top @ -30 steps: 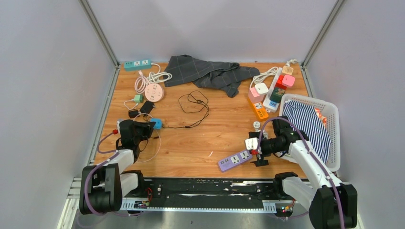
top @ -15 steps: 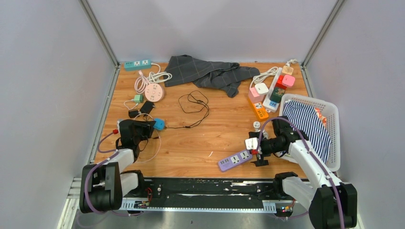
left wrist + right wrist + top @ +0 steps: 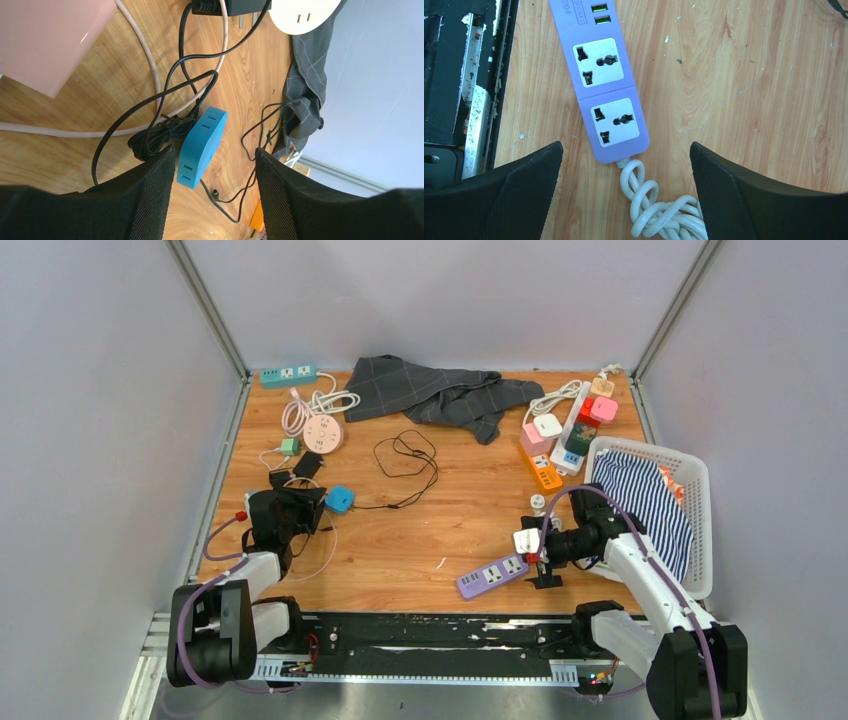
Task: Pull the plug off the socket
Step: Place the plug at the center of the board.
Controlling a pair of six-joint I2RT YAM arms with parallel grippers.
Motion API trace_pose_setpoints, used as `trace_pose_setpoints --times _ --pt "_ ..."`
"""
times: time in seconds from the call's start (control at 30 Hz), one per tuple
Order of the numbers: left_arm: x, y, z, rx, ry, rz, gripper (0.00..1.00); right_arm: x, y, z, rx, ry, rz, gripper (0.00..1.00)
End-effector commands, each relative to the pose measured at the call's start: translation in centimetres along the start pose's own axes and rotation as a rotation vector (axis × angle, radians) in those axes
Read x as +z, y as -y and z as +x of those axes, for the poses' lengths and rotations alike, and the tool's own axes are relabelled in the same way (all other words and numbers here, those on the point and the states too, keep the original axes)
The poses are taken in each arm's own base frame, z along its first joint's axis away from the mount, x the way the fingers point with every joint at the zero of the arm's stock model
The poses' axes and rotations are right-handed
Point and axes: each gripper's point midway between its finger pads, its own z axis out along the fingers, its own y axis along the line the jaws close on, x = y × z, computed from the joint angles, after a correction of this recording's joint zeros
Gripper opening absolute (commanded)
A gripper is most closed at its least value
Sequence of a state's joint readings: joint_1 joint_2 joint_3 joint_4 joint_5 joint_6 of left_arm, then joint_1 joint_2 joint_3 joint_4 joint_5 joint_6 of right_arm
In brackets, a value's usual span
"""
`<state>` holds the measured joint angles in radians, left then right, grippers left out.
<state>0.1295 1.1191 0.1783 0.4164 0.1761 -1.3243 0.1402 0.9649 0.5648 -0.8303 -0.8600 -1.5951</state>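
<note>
Left: my left jaws stand part-open, holding nothing. The blue socket block (image 3: 201, 145) lies on the table (image 3: 240, 75) just ahead, between them, visible slots bare, black cable (image 3: 150, 140) alongside. Right: my right jaws gape wide above the purple power strip (image 3: 606, 95), sockets empty. I judge the pull done; next, find any plug left seated.

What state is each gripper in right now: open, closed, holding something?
Left gripper: open, blue adapter between the jaws, ungripped.
Right gripper: open, empty, above purple power strip.
</note>
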Motion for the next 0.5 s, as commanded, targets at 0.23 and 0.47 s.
trace_pose_setpoints --times 0.23,0.47 --pt "-0.57 0.90 -0.84 -0.009 0.042 0.042 0.72 0.14 -0.91 0.32 0.025 0.004 -0.018 0.97" --pt "-1.12 1.58 -0.73 0.043 0.040 0.082 0.75 0.08 -0.81 0.26 0.024 0.006 -0.013 0.98"
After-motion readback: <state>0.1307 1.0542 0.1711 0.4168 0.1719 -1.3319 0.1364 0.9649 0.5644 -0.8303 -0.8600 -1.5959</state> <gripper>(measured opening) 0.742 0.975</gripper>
